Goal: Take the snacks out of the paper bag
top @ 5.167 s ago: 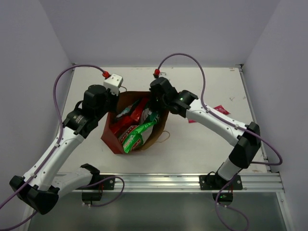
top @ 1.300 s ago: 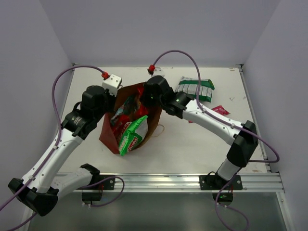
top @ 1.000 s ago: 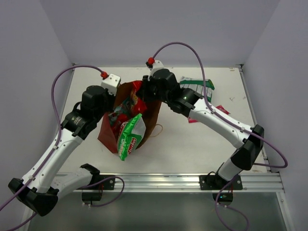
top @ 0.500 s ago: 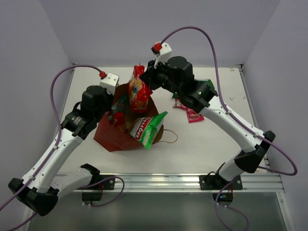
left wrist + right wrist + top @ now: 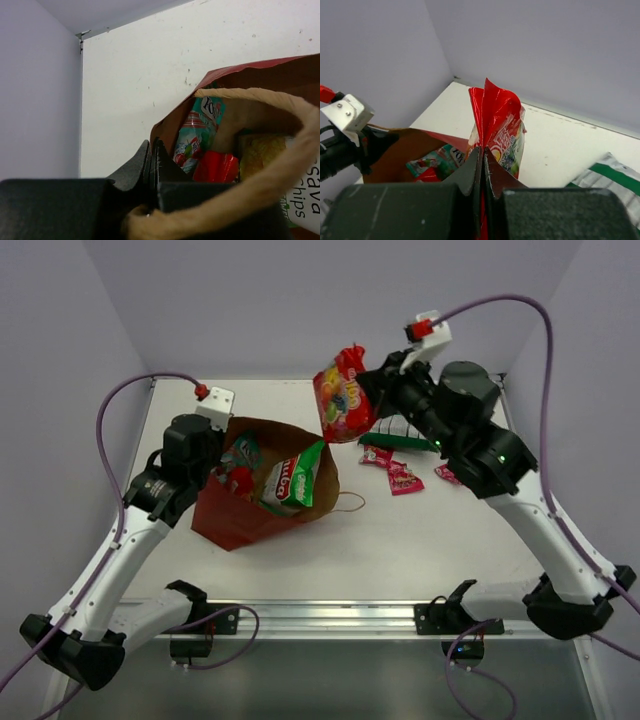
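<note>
Reddish-brown kraft makes up the paper bag (image 5: 228,525), which sits at centre left of the overhead view on the white worktop (image 5: 420,540), leaning with its tan-lined mouth open toward the upper right. The left tool (image 5: 151,150) is pinched fully shut on the rim of that mouth at its left edge. In the left wrist view a thick twine handle (image 5: 280,175) loops across just in front of the fingers.

Inside the mouth a green chip bag (image 5: 295,475) with a red logo pokes out over the right-hand rim. A teal packet (image 5: 200,127) stands deeper in, with a red packet (image 5: 216,167) just below it in the frame.

The right tool (image 5: 372,390) is raised in the upper middle of the overhead frame, clear of the paper bag. Its fingers are closed tight on a red candy bag (image 5: 343,395), which it holds by one edge. In the right wrist view the shiny red crimped end (image 5: 495,107) of this bag fans out past the fingertips.

A green-white striped multipack (image 5: 400,435) lies flat on the worktop below the right arm. Several small pink-red wrappers (image 5: 405,478) lie beside it, near one another, well right of the paper bag.
</note>
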Tool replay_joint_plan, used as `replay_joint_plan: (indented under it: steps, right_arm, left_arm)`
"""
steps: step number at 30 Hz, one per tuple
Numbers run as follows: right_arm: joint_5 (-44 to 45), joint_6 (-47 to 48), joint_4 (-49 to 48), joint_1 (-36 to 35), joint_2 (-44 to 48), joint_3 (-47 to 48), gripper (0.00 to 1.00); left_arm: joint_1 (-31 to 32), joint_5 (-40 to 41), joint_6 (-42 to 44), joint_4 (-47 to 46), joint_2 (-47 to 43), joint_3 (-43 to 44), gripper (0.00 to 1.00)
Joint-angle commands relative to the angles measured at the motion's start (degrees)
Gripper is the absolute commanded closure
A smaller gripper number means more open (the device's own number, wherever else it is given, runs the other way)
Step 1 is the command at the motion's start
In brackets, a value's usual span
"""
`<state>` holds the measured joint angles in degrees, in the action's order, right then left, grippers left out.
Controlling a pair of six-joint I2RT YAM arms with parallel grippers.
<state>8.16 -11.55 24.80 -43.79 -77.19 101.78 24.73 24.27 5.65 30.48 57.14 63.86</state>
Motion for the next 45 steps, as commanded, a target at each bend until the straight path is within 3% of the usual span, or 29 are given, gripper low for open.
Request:
replay_joint_plan:
  steps: [1, 8, 13, 17, 19, 20, 21, 22, 23, 25, 27, 29, 32, 38, 45]
  right_arm:
    - [7.21, -1.27, -4.23, 2.65, 9.67, -6.48, 1.00]
    - [12.14, -6.97, -2.65, 3.62, 19.53, -29.40, 1.00]
    - [3.74, -12.26, -7.56, 3.63, 19.89, -42.68, 1.00]
    - [-4.97, -16.30, -16.42, 3.45, 17.08, -48.94, 1.00]
    - [-4.13, -18.23, -17.24, 3.45, 16.63, -50.79, 1.00]
    - [-0.73, -18.77, -16.28, 3.45, 16.63, -50.97, 0.97]
    - [1.40, -19.47, -14.97, 3.45, 16.81, -50.89, 0.88]
    - [4.20, -21.30, -10.34, 3.45, 16.98, -49.50, 0.74]
    - [9.97, -22.28, -7.34, 3.45, 17.24, -48.18, 0.44]
    - [13.18, -21.94, -1.37, 3.45, 17.60, -43.54, 0.22]
    - [13.90, -21.76, 1.65, 3.45, 18.12, -40.09, 0.06]
    - [12.50, -22.81, 3.85, 3.27, 18.56, -35.70, 0.01]
    - [6.09, -26.58, 3.16, 2.57, 17.87, -32.00, 0.01]
    - [-0.34, -35.28, 1.57, -4.10, 6.10, -24.88, 0.01]
    - [-4.12, -43.46, 1.13, -5.52, -7.09, -22.50, 0.01]
  left_arm:
    - [-1.79, 2.27, 3.75, -9.81, -0.46, 1.98, 1.00]
    - [-5.04, -0.72, 6.82, -13.77, 3.05, 4.35, 1.00]
    - [-6.80, -1.24, 11.31, -18.25, 5.34, 4.53, 1.00]
    - [-7.15, -9.47, 12.81, -21.86, 5.26, 3.03, 1.00]
    - [-7.15, -13.01, 12.63, -21.78, 5.17, 2.85, 1.00]
    - [-7.15, -16.15, 12.63, -21.60, 5.08, 2.85, 1.00]
    - [-7.15, -17.49, 12.54, -20.91, 4.73, 2.68, 1.00]
    - [-7.15, -18.64, 12.54, -20.64, 4.64, 2.59, 1.00]
    - [-7.15, -20.21, 12.46, -20.20, 4.47, 2.16, 1.00]
    - [-7.15, -21.28, 12.11, -18.97, 3.94, 1.80, 1.00]
    - [-7.07, -21.72, 11.23, -17.57, 3.68, 1.01, 1.00]
    - [-7.07, -21.37, 9.83, -16.60, 3.59, 0.48, 1.00]
    - [-6.98, -21.28, 7.81, -14.84, 3.68, 0.39, 1.00]
    - [-6.80, -19.53, 5.25, -13.96, 4.11, 1.80, 1.00]
    - [-6.80, -15.57, 3.76, -12.64, 4.29, 2.42, 1.00]
